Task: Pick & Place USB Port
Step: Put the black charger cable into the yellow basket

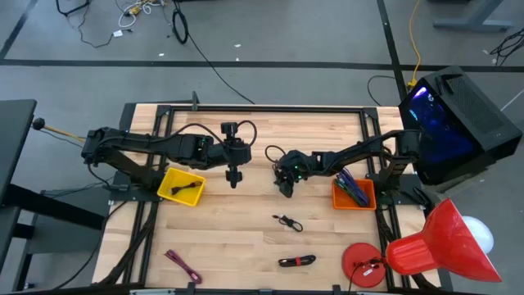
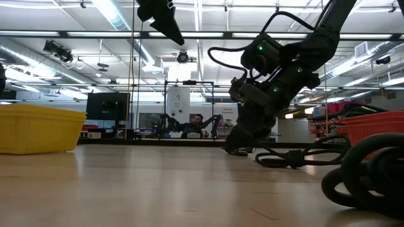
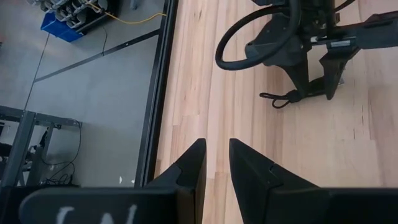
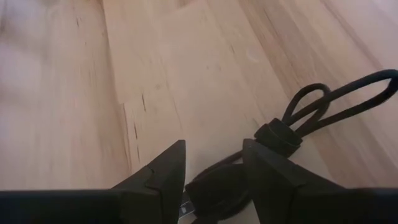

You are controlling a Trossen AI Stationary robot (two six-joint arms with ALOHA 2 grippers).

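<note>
A small black knotted cable [image 1: 286,222] lies flat on the wooden table near its middle. It also shows in the low view [image 2: 287,159], the left wrist view [image 3: 283,98] and the right wrist view [image 4: 292,124]. My right gripper [image 1: 285,192] is open and low over the table, slanting down at the cable from its far side. In the right wrist view [image 4: 214,155] one end of the cable shows between the two fingers. My left gripper [image 1: 233,182] hangs well above the table [image 2: 178,39], left of the right one, empty and with a narrow gap [image 3: 217,155]. My right gripper's fingers [image 4: 165,171] stand on either side of the cable's end [image 4: 214,186], coming slanting down from the far side. I cannot tell whether they touch it. The cable lies on the table.
A yellow bin [image 1: 172,182] holding a black cable stands at the left. An orange bin [image 1: 366,200] with cables stands at the right. A black-and-red item [image 1: 296,261] and a purple cable [image 1: 182,265] lie near the front edge. A red cone-shaped object [image 1: 434,246] is at the near right.
</note>
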